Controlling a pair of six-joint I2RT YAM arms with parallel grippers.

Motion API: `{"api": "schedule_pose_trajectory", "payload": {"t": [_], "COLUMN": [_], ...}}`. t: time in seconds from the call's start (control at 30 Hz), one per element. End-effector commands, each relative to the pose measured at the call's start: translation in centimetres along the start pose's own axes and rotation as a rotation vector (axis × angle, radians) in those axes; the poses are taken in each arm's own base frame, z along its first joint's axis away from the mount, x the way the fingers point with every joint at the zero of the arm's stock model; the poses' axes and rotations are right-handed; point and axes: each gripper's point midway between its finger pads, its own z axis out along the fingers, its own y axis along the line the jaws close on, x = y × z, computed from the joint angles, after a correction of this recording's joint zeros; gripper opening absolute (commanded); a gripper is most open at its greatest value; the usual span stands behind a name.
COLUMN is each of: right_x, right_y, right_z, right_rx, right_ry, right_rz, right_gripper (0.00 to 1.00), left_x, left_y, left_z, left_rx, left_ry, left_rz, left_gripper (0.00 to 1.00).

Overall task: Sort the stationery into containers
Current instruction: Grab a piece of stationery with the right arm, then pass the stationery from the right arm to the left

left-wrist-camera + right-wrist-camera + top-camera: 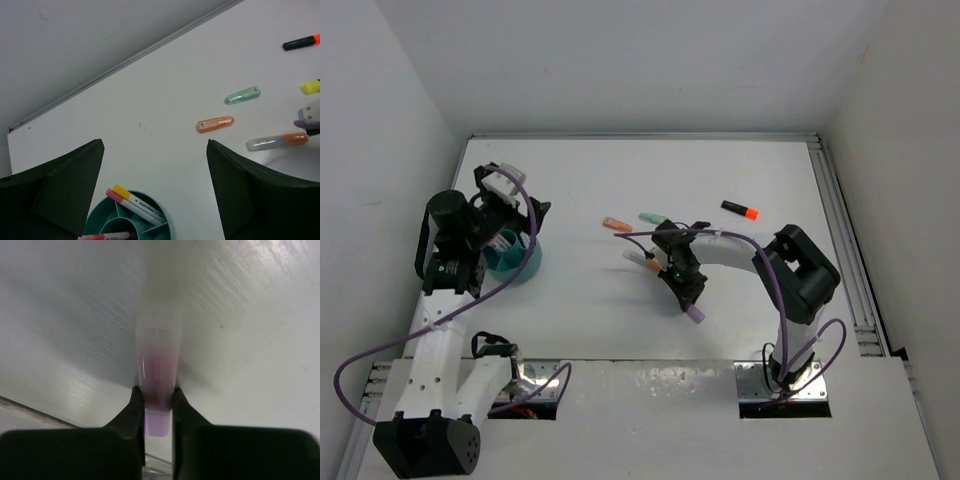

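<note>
From above, the teal bowl [525,268] is seen near the left edge of the table [620,180], beside the left gripper [525,215]. In the left wrist view, that gripper's jaws are spread wide and empty over the bowl, where a yellow-capped white marker [137,205] is lodged. In the right wrist view, a translucent purple highlighter [157,375] is pinched tight by the right gripper [158,395].

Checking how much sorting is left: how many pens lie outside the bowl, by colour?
orange pen: 1
mint green pen: 1
black pen with orange cap: 1
clear pen with orange end: 1
yellow-tipped pen, cut off at the frame edge: 1
purple pen, in the right gripper: 1
Total: 6
</note>
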Motion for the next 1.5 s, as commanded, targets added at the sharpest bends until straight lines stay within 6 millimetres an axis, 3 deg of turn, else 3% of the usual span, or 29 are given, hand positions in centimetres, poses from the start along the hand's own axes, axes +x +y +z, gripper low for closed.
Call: {"api": "schedule_pose_trajectory", "payload": {"t": [0.0,0.1,0.23,0.3,0.4,0.6,0.87,1.07,1.27,1.47], "right_x": [-1.2,-2.6,-6.4,-7.2,-8.6,-8.6,-7.6,-7.5,-7.3,-7.4], "right_y": [1.0,3.3,6.9,8.8,10.7,12.5,12.9,13.1,13.9,14.7], "right_z": [0.4,-1.8,-7.0,-9.4,-11.4,-12.5,-12.7,-12.7,-12.8,-13.3], "right_rx": [-0.048,-0.226,-0.548,-0.737,-0.925,-1.092,-1.133,-1.143,-1.145,-1.147], "right_ry": [-0.017,-0.048,-0.108,-0.086,-0.055,-0.014,0.038,0.04,0.05,0.053], "right_rz": [0.016,0.072,0.166,0.206,0.262,0.346,0.436,0.436,0.406,0.374], "right_gripper": [0.01,0.0,0.0,0.0,0.0,0.0,0.0,0.0,0.0,0.0], "left_x": [-1.2,-0.9,2.1,3.0,4.2,5.5,6.7,6.5,5.7,6.3], "left_y": [-2.8,-5.8,-10.5,-12.9,-16.0,-21.1,-27.5,-30.3,-31.2,-32.2], "left_z": [-0.8,-1.7,-2.2,-2.3,-2.8,-4.2,-6.2,-6.3,-5.1,-5.1], "left_rx": [0.135,0.28,0.489,0.587,0.691,0.898,1.191,1.269,1.243,1.277], "left_ry": [-0.066,-0.108,-0.074,-0.067,-0.077,-0.142,-0.24,-0.253,-0.257,-0.244], "left_rz": [0.096,0.209,0.359,0.418,0.53,0.758,1.002,1.007,0.987,0.985], "left_gripper": [0.89,0.83,0.7,0.65,0.59,0.55,0.56,0.6,0.64,0.62]}}
